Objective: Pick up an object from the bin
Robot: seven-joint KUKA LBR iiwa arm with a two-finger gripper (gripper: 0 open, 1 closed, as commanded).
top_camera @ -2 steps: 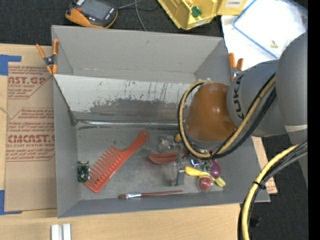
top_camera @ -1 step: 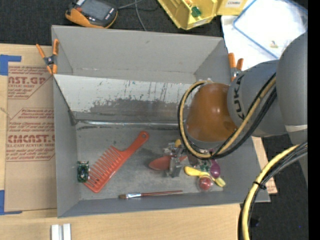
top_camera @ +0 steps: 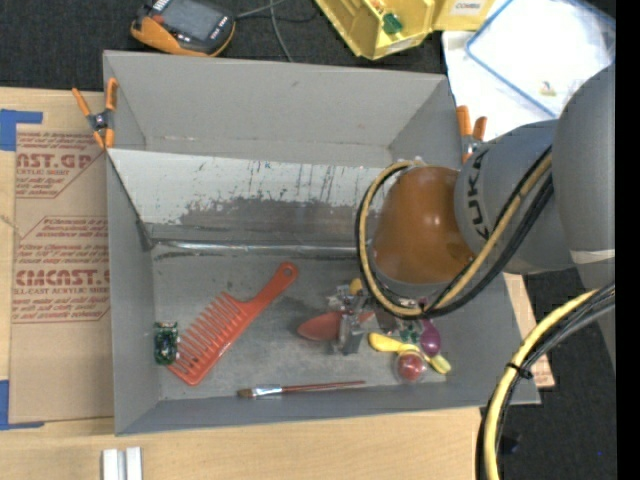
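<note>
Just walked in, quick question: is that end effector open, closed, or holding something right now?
End effector: cannot be told whether it is open or closed; it is low in the bin, beside a flat red piece.

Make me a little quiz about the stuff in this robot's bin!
1. True or false: in the view, the orange comb lies left of the gripper.
2. Fill in: the flat thing beside the gripper is coloured ____.
3. Which lies to the gripper's right in the view? A) orange comb B) heap of small colourful things C) thin brush
Key: 1 true; 2 red; 3 B.
</note>
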